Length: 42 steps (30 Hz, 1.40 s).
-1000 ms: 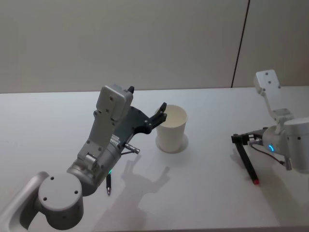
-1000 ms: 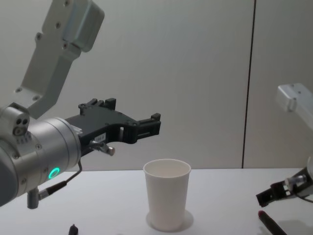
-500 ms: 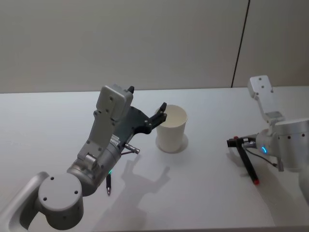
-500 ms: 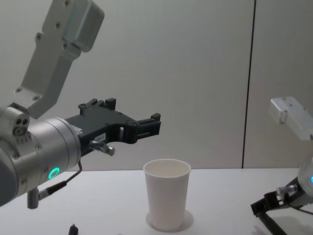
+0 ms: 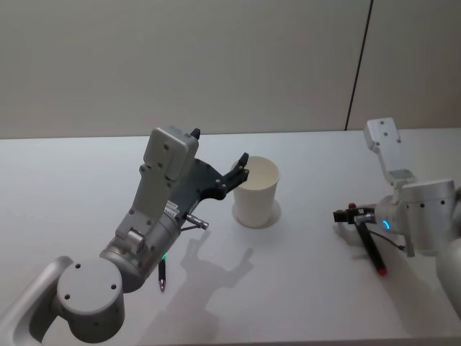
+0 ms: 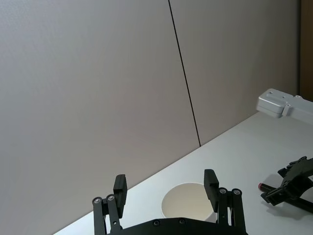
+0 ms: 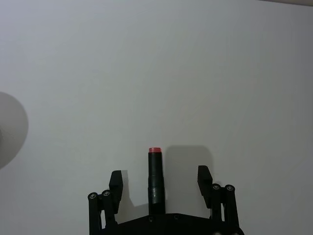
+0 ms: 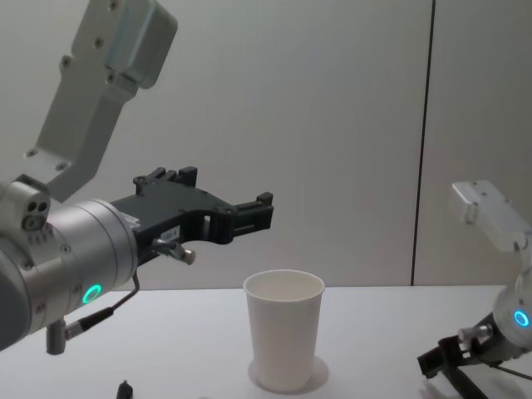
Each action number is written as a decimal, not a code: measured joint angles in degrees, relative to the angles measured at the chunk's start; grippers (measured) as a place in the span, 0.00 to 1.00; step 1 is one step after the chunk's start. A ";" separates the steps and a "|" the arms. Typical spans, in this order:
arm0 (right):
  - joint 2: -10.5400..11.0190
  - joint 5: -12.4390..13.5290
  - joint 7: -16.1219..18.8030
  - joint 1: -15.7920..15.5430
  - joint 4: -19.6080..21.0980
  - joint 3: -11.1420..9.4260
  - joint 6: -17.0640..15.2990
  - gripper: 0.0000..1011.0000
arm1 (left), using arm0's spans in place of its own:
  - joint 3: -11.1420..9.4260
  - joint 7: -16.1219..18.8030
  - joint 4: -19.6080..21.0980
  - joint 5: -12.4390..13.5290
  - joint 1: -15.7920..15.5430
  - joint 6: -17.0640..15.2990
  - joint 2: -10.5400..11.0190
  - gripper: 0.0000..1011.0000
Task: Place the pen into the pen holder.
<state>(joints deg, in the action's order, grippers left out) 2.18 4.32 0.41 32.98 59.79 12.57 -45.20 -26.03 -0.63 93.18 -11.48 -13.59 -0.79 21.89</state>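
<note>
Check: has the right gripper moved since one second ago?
Yes. In the head view the right gripper has shifted left, closer to the pen holder, astride the pen. The left gripper hovers near that holder.

cup [image 5: 256,193]: white paper, matt, smooth
pen [image 7: 155,178]: black barrel with a slight sheen, red end
table [image 5: 302,288]: white, smooth, matt
left gripper [image 6: 165,183]: matt black, plastic by the look
right gripper [image 7: 160,177]: the same matt black
left arm [image 8: 75,249]: silver-grey, satin shell

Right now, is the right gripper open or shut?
Open. The right gripper has its fingers apart, the pen lying between them.
</note>
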 joint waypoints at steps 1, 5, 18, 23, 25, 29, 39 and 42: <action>-0.05 0.01 0.00 0.10 -0.23 -0.01 0.10 0.96 | 0.00 0.00 0.00 0.00 0.00 0.00 0.00 0.99; -0.38 0.06 0.00 0.70 -1.64 -0.06 0.66 0.86 | 0.00 0.00 0.00 0.00 0.00 0.00 0.00 0.99; -1.16 -0.13 0.01 2.31 -5.60 -0.17 1.84 0.47 | 0.00 0.00 0.00 0.00 0.00 0.00 0.00 0.99; -1.37 -0.24 0.05 2.79 -6.72 -0.23 2.16 0.33 | 0.00 0.00 0.00 0.00 0.00 0.00 0.00 0.99; -1.45 -0.28 0.06 2.99 -7.19 -0.27 2.27 0.27 | 0.00 0.00 0.00 0.00 0.00 0.00 0.00 0.99; -1.52 -0.33 0.10 3.21 -7.66 -0.38 2.39 0.18 | 0.00 0.00 0.00 0.00 0.00 0.00 0.00 0.99; -1.41 -0.35 0.65 2.83 -7.35 -0.79 3.45 0.17 | 0.00 0.00 0.00 0.00 0.00 0.00 0.00 0.99; -1.19 -0.47 1.02 2.25 -6.18 -0.92 4.07 0.17 | 0.00 0.00 0.00 0.00 0.00 0.00 0.00 0.99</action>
<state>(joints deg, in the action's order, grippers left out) 0.99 3.84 1.43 35.22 53.62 11.65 -41.12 -26.03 -0.63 93.18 -11.48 -13.59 -0.79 21.90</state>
